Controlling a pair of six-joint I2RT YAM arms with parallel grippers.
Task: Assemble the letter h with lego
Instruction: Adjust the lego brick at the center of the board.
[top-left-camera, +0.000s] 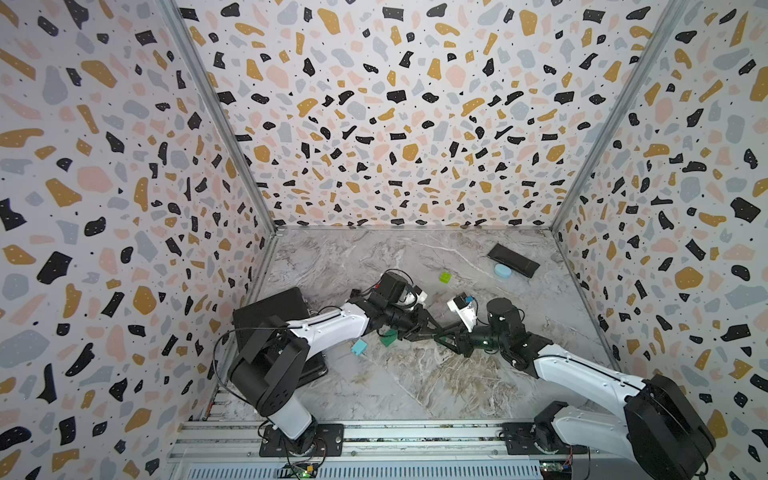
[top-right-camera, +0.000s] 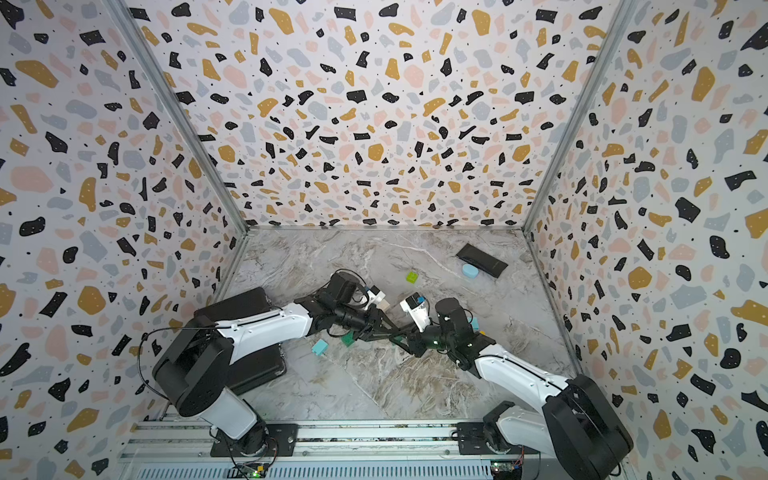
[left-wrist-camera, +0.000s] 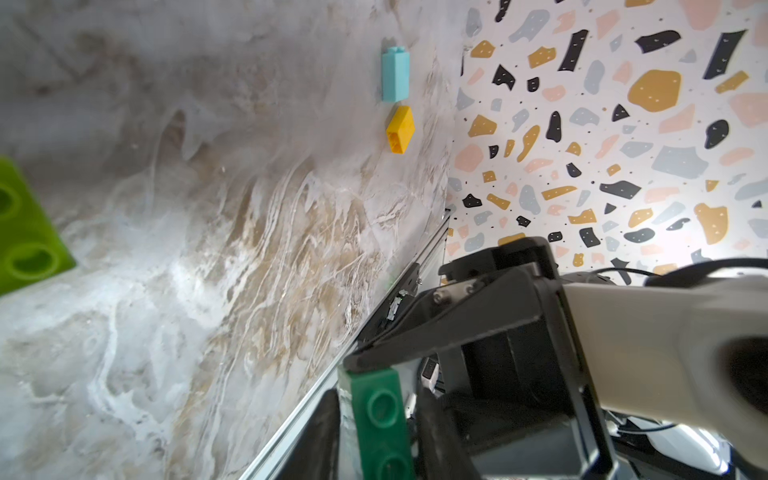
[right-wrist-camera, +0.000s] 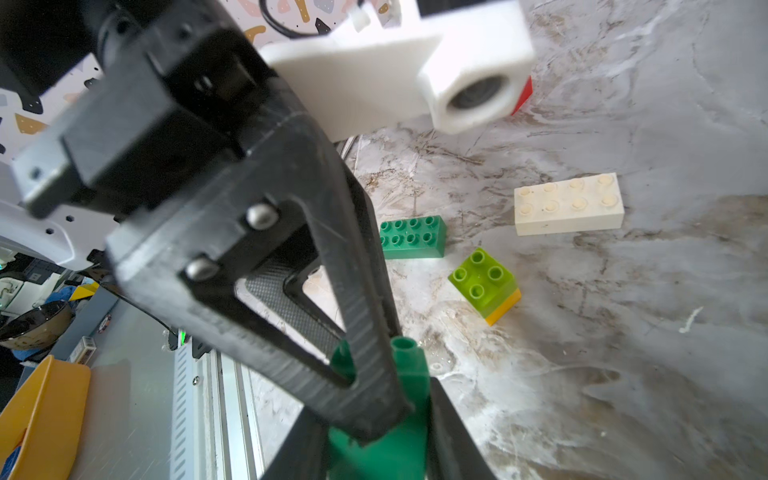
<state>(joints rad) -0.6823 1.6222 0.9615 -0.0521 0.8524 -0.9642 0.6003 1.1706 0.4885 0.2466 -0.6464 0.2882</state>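
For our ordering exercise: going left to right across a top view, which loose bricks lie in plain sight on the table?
light blue brick → dark green brick → lime brick

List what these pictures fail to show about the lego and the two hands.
- The held green brick: covered in both top views by the left hand and right hand. Its length runs off the left wrist view's edge.
- Whether the left hand already grips it: too close and blurred in the wrist views.
- The red brick: mostly behind the white camera housing in the right wrist view.
- The lime brick: cropped by the left wrist view's edge.
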